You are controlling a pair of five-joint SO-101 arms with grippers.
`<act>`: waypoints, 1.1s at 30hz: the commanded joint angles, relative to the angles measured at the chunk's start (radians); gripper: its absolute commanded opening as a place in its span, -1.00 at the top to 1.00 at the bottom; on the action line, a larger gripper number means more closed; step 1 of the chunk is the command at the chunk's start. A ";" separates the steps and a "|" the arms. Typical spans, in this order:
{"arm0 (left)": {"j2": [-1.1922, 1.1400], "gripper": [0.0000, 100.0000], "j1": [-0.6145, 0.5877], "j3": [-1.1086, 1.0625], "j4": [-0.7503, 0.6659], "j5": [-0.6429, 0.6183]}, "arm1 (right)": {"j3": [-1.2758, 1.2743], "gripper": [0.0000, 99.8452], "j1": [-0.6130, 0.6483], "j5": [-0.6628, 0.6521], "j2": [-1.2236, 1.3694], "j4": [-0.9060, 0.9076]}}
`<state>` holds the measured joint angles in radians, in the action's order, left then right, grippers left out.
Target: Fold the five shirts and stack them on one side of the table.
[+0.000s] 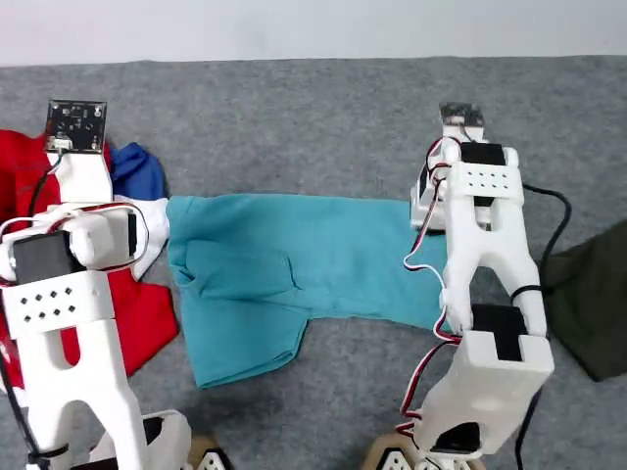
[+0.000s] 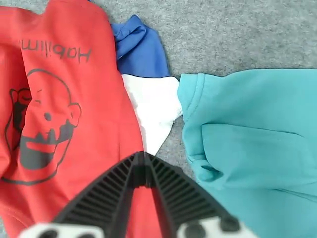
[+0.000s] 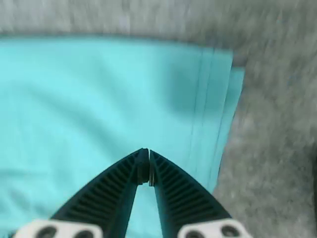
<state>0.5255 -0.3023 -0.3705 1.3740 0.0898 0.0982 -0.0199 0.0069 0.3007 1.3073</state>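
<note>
The right fingers (image 3: 119,188), ribbed black wedges, are pressed together with nothing between them, above the teal shirt (image 3: 74,89) near its stitched hem, where 2 or 3 thin layers lie slightly offset. The left fingers (image 2: 114,188) are likewise together and empty, over the red shirt (image 2: 64,99) with its dark print of a bearded face. The risk, as I judge it, is in the pinch. The knit looks soft and limp, so fingers coming down on that hem may catch only the top layer and peel it off the others. They could also drag the whole cloth along the table (image 1: 294,108), whose grey felt-like nap looks grippy enough to bunch fabric rather than let it slide. On the left, the red shirt overlaps a white shirt (image 2: 153,104) and touches a crumpled blue shirt (image 2: 138,49), so a grab there could lift 2 garments at once. The teal shirt spans the middle of the table between the arms, 1 sleeve tucked in and its lower corner jutting out unevenly. A dark green shirt (image 1: 588,294) lies apart at the right edge.
</note>
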 commanded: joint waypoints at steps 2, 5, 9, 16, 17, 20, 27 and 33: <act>0.034 1.00 0.000 0.036 -0.020 -0.009 | 0.028 0.92 -0.013 0.014 0.012 -0.091; 0.028 1.00 0.002 0.036 -0.020 -0.009 | 0.078 0.78 -0.048 0.014 0.076 -0.094; 0.028 1.00 0.002 0.035 -0.020 -0.006 | 0.186 0.73 -0.114 0.003 0.173 -0.091; 0.028 1.00 -0.005 0.030 -0.017 -0.005 | 0.356 0.73 -0.148 -0.064 0.302 -0.059; 0.028 1.00 -0.005 0.030 -0.018 -0.005 | 0.373 0.73 -0.148 -0.064 0.317 -0.048; 0.028 1.00 -0.005 0.030 -0.018 -0.005 | 0.396 0.73 -0.140 -0.063 0.351 -0.039; 0.029 1.00 -0.005 0.030 -0.014 -0.003 | 0.399 0.73 -0.116 -0.057 0.367 -0.028; 0.028 1.00 0.000 0.030 -0.018 -0.003 | 0.399 0.90 -0.107 -0.057 0.372 -0.030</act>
<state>0.5255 -0.3023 -0.3705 1.3740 0.0898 0.4388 -0.1442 -0.0453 0.6859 1.2750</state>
